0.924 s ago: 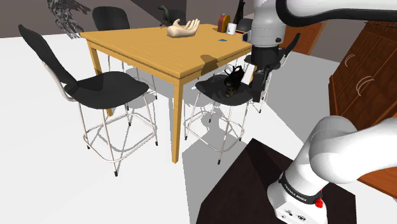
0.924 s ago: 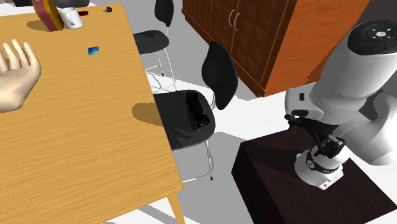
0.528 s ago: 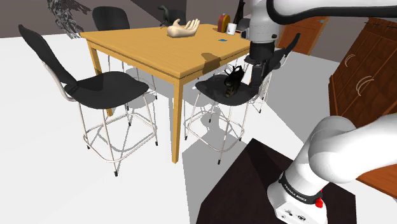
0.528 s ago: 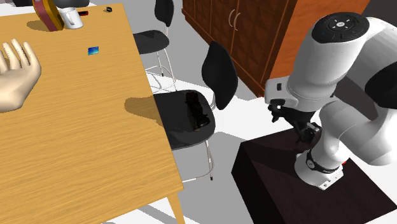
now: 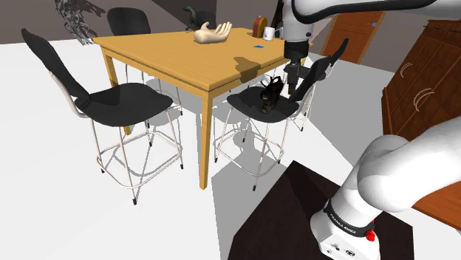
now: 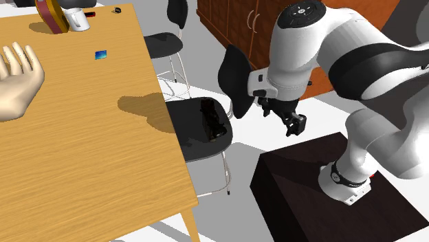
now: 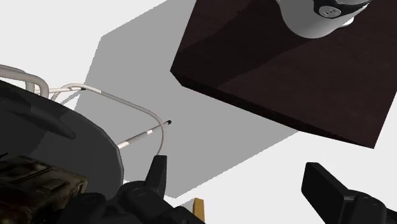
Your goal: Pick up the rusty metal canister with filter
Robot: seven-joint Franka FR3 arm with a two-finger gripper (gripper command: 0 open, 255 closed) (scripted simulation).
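End effector (image 6: pixel 292 124) wide open, fingers (image 7: pixel 324 184) well apart, gripping nothing, touching nothing. Hangs right of centre in second exterior view, near black chair (image 6: pixel 192 137), above floor between chair and dark stand (image 6: pixel 302 199). Dark, brown-mottled canister (image 6: pixel 214 120) lies on chair seat, centre of frame, just beside wooden bench (image 6: pixel 69 158) edge; contents cannot be told. Canister off to one side of fingers, not between them. On bench, upper left: white mug (image 6: pixel 77 19), hand model (image 6: pixel 17 82), small blue card (image 6: pixel 102 55).
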